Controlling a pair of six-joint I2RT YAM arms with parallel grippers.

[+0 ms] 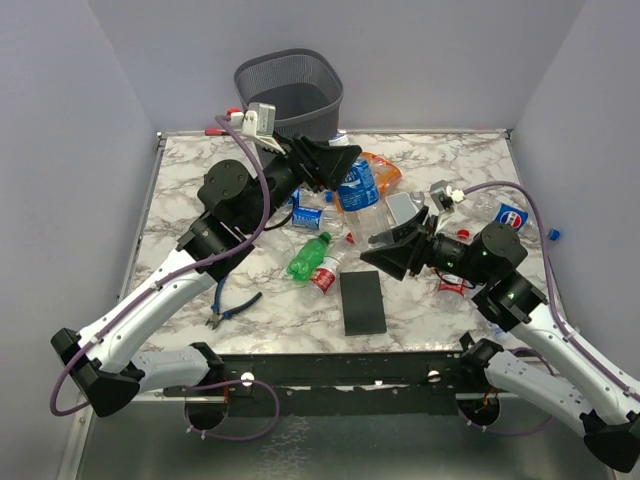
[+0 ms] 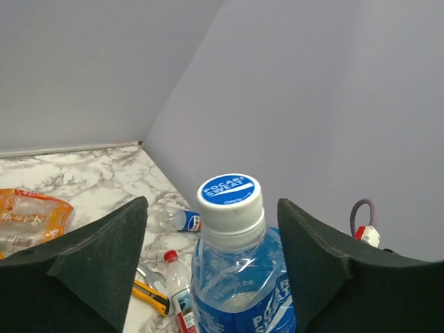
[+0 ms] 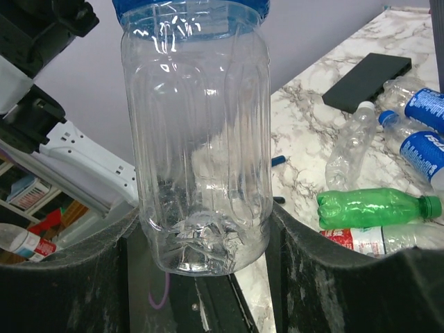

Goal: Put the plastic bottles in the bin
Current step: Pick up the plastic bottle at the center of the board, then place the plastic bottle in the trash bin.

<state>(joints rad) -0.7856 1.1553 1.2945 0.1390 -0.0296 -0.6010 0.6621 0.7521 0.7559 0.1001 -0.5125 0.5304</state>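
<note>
A clear Pocari Sweat bottle (image 1: 357,188) with a blue label hangs in the air between both grippers. My right gripper (image 1: 388,245) is shut on its clear base (image 3: 201,173), with both pads against its sides. My left gripper (image 1: 338,158) is open around its white and blue cap (image 2: 229,194), with a gap on each side. The dark wire-mesh bin (image 1: 290,92) stands at the far edge behind the left gripper. A green bottle (image 1: 308,258) and a red-labelled one (image 1: 328,272) lie mid-table. They also show in the right wrist view, the green bottle (image 3: 374,207) above the red-labelled one (image 3: 378,239).
An orange packet (image 1: 383,170) lies behind the held bottle. Blue-labelled bottles (image 1: 308,215) lie left of centre and a Pepsi bottle (image 1: 510,215) at the right. A black slab (image 1: 362,302) and blue-handled pliers (image 1: 230,308) lie near the front. A yellow cutter (image 2: 149,295) lies on the table.
</note>
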